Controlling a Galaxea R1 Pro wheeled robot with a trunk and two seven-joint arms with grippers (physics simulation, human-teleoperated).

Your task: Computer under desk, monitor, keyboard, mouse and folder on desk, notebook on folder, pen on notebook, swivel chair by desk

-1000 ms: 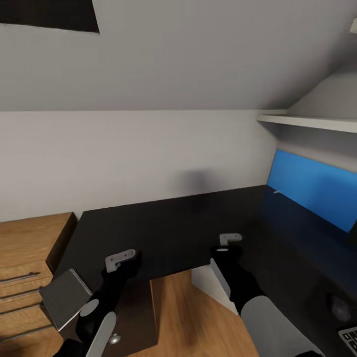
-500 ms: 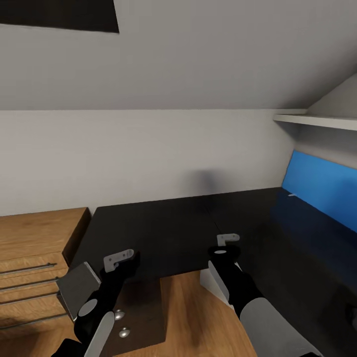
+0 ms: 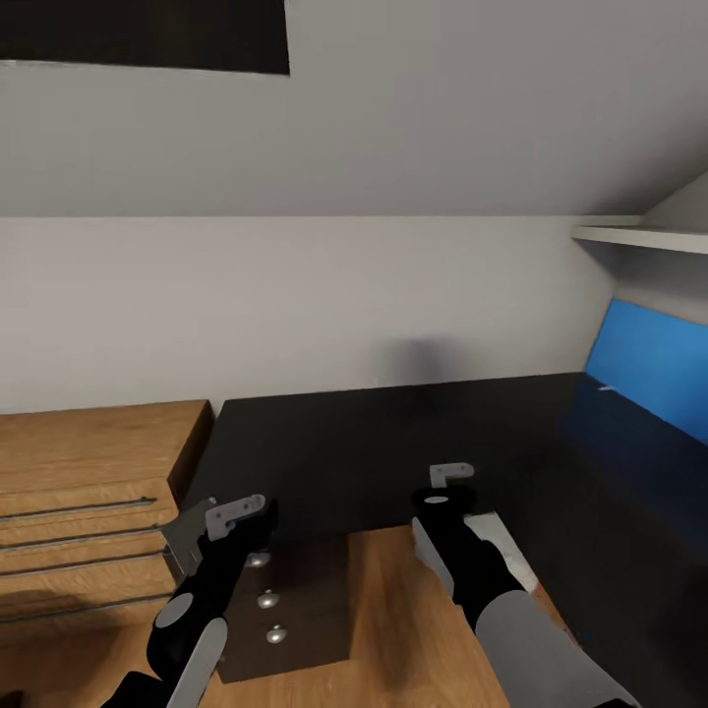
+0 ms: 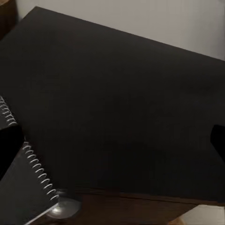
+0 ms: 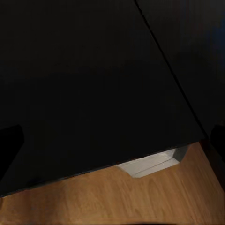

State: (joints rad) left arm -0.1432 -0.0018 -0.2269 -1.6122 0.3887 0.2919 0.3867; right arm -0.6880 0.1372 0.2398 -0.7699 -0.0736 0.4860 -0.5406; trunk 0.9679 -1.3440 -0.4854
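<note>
In the head view we face a black desk (image 3: 393,442) running across the middle of the frame, with a blue panel (image 3: 654,379) at the right edge and a wooden dresser (image 3: 88,482) at the lower left. Our left gripper (image 3: 236,513) sits at lower left, open and empty beside a grey spiral notebook (image 3: 189,531); the left wrist view shows the notebook (image 4: 26,187) at its lower left corner, above the desk's front edge. Our right gripper (image 3: 450,482) hangs at lower centre over the desk edge, fingers apart and holding nothing. A white computer (image 3: 497,551) stands on the wooden floor (image 3: 393,629) below it.
</note>
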